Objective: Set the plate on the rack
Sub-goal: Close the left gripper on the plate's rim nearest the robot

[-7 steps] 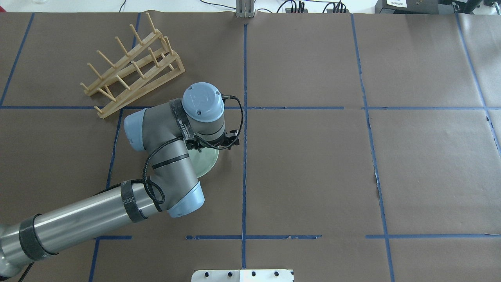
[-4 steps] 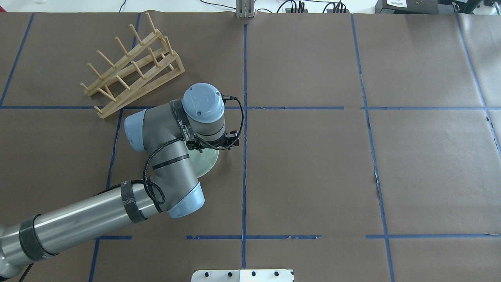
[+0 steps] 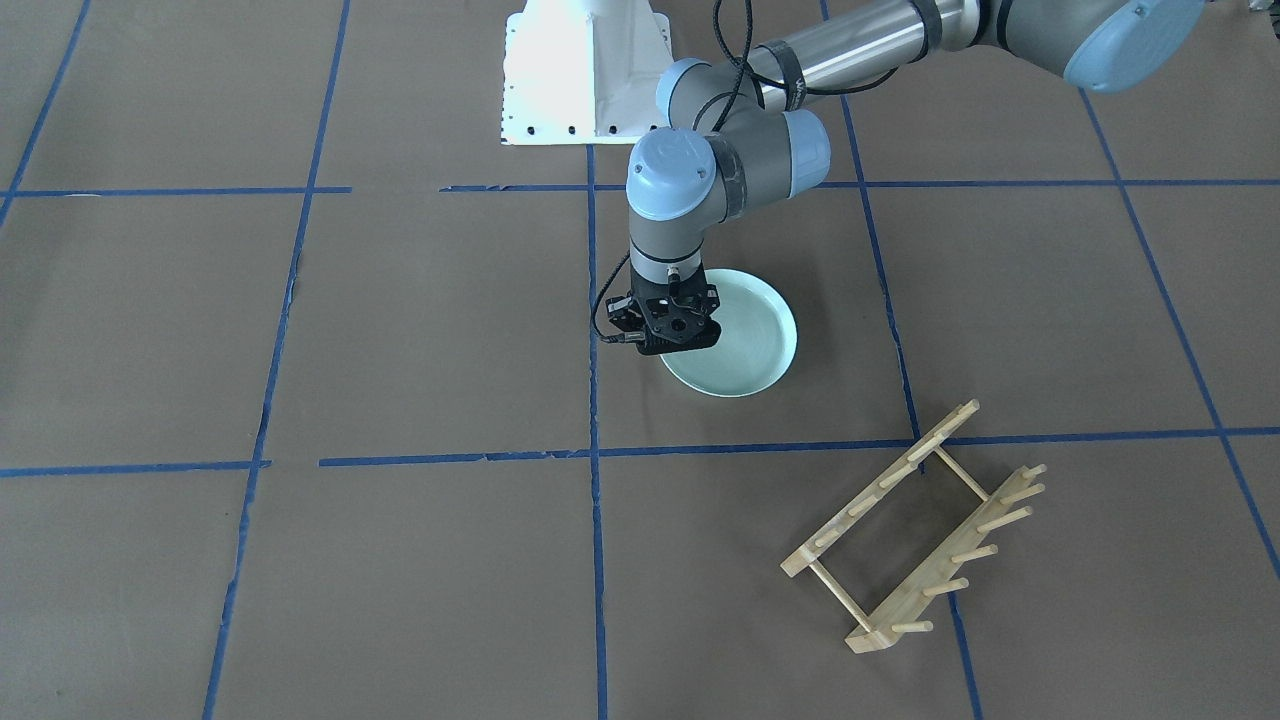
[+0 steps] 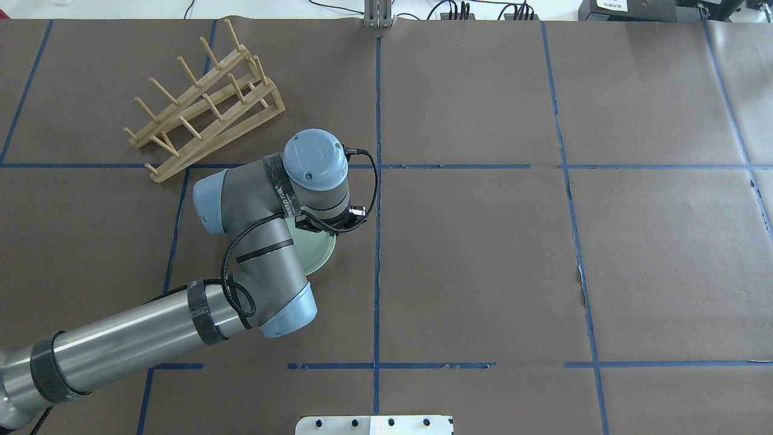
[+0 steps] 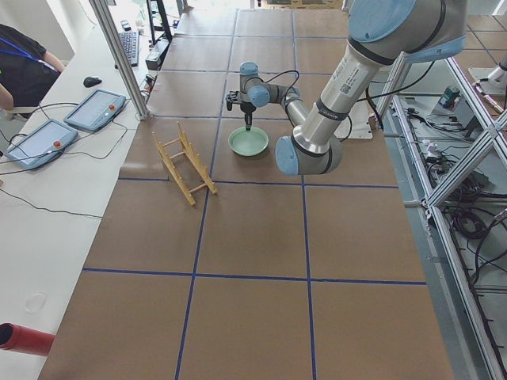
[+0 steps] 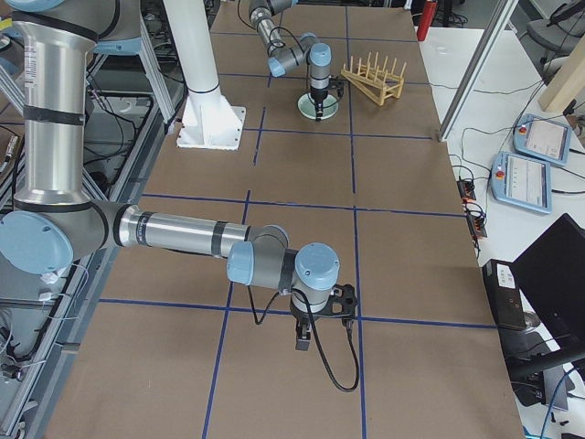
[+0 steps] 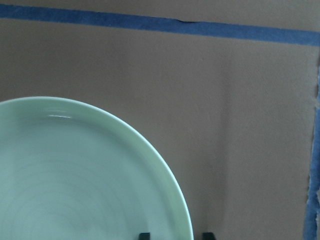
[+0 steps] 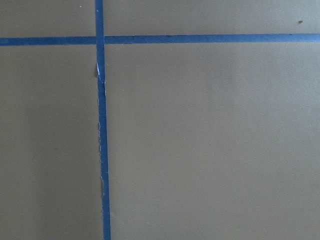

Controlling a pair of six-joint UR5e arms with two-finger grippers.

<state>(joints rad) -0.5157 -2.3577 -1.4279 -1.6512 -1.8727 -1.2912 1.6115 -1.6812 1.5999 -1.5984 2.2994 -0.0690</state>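
The pale mint-green plate (image 3: 745, 345) lies flat on the brown table; it also shows in the overhead view (image 4: 320, 257) and fills the lower left of the left wrist view (image 7: 75, 175). My left gripper (image 7: 176, 236) hangs straight down over the plate's edge and is closing. One fingertip (image 7: 144, 236) is inside the rim and the other outside it. In the overhead view the wrist hides the gripper. The wooden rack (image 3: 915, 530) stands apart from the plate, further from the robot (image 4: 202, 103). My right gripper (image 6: 300, 346) hangs low over bare table far away; I cannot tell if it is open.
Blue tape lines (image 4: 377, 211) divide the brown paper cover into squares. The white robot base (image 3: 585, 80) stands at the table's near edge. Tablets and cables (image 5: 95, 111) lie on a side bench beyond the rack.
The left wrist has hardly moved, but its fingers have closed in. The plate and the rack have not moved.
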